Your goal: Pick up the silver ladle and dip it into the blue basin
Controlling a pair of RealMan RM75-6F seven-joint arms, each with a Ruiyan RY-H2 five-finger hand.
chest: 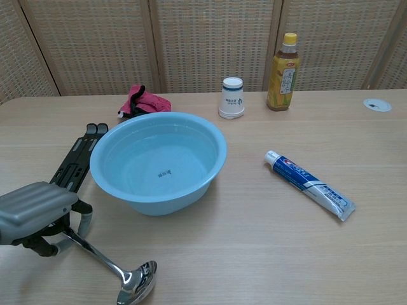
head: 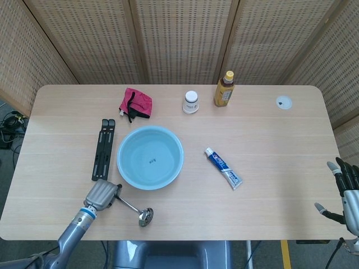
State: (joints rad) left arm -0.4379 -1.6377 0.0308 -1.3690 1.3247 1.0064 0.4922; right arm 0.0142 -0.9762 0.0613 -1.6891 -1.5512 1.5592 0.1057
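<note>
1. Left hand, lower left of the head view: fingers are curled around the handle end of the silver ladle, grasping it. In the chest view the same hand appears at the lower left edge, fingers wrapped under the handle.
2. Silver ladle: the handle runs from the left hand diagonally toward the lower centre of the frame; the bowl lies near the bottom edge of the chest view. Whether the bowl touches the table cannot be told. The ladle is outside the blue basin, below it in both views.
3. Blue basin, centre left of the head view: upright on the table, holding clear water, with a small dark mark at its bottom. In the chest view the basin sits just above and right of the left hand.
4. Right hand, lower right edge of the head view: released, fingers spread, holding nothing, above the table edge.
5. Black folding stand: flat on the table, just left of the basin.
6. Red cloth: upper left of centre, above the basin.
7. White cup and amber bottle: upright, side by side, upper centre.
8. Toothpaste tube: lying diagonally, right of the basin.
</note>
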